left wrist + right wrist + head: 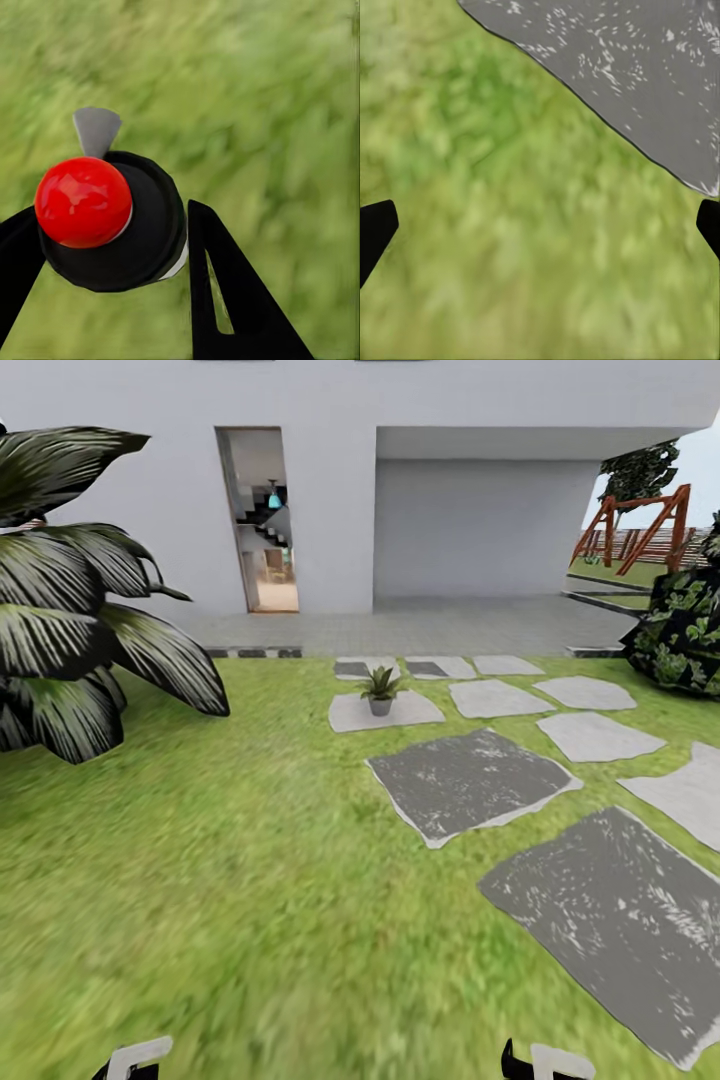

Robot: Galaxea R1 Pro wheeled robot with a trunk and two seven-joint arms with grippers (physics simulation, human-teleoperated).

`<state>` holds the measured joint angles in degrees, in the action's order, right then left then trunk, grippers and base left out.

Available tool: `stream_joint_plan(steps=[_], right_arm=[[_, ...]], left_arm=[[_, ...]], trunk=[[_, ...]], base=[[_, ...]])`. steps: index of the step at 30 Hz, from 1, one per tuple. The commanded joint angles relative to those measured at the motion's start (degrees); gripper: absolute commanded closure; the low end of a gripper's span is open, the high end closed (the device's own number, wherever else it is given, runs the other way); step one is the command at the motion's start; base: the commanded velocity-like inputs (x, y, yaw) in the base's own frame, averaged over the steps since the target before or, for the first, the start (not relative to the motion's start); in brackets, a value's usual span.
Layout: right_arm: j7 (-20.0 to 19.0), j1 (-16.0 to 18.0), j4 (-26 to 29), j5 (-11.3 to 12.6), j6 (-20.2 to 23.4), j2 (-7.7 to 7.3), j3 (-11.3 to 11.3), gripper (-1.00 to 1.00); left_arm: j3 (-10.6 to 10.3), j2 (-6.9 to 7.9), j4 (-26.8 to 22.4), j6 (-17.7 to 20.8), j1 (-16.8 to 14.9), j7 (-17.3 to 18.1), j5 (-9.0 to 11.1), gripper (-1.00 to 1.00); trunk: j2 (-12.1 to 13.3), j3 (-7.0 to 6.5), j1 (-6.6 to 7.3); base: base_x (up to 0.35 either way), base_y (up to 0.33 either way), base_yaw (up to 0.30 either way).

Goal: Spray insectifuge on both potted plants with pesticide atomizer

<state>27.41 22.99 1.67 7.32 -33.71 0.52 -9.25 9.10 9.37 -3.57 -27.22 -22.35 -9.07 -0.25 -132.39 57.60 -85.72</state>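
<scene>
Left wrist view has the left tool (112,217) clenched on the pesticide atomizer (142,240), a round dark black bottle seen from above. It has a glossy red ball on top, a pale grey trigger tab poking out past it and a sliver of white strip at its side. One black finger (15,255) presses its near flank and the other finger (217,285) sits against the white strip, so the bottle hangs over blurred green grass. Right wrist view shows the right tool (545,225) released and holding nothing, its dark tips spread wide above grass beside the edge of a speckled grey stepping stone (645,67). Head view looks across the green grass lawn (200,860) to a small potted plant (380,690), a low rosette of pointed green leaves in a grey pot. It stands on a pale grey slab (400,712) well ahead, near the paved strip before the white house wall (470,510). The chief risk, as I judge it, is range: sprayed from here, the mist would fall on grass far short of the leaves. Aim is the next worry, since I cannot tell which way the nozzle points, and a wrong wrist turn would send the spray wide. The big striped-leaf plant (70,630) at the left and the rounded dark bush (690,630) at the right could be mistaken for targets. The task wants two plants covered, so dosing this one alone would leave it half done.
</scene>
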Motion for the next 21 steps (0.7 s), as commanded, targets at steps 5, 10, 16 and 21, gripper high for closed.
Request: stream_joint_plan(steps=[5, 10, 16, 21], right_arm=[[0.1, 0.0, 0.0, 0.6, -0.2, 0.01, -0.5, -1.00], [0.1, 0.0, -0.1, 0.6, -0.2, 0.01, -0.5, -1.00], [0.1, 0.0, -0.1, 0.6, -0.2, 0.04, -0.5, -1.00], [0.1, 0.0, -0.1, 0.6, -0.2, 0.06, -0.5, -1.00]], left_arm=[[0.1, 0.00, 0.1, -0.2, 0.0, -0.1, 0.0, 1.00], [0.1, -0.04, 0.1, -0.2, 0.0, -0.1, 0.0, 1.00], [0.1, -0.05, 0.1, -0.2, 0.0, -0.1, 0.0, 1.00], [0.1, -0.05, 0.1, -0.2, 0.0, -0.1, 0.0, 1.00]], trunk=[[0.0, 0.05, -0.02], [0.0, 0.05, -0.02], [0.0, 0.05, -0.02], [0.0, 0.05, -0.02]], base=[[0.339, 0.013, 0.000], [0.339, 0.080, 0.000], [0.339, 0.130, 0.000], [0.339, 0.138, 0.000]])
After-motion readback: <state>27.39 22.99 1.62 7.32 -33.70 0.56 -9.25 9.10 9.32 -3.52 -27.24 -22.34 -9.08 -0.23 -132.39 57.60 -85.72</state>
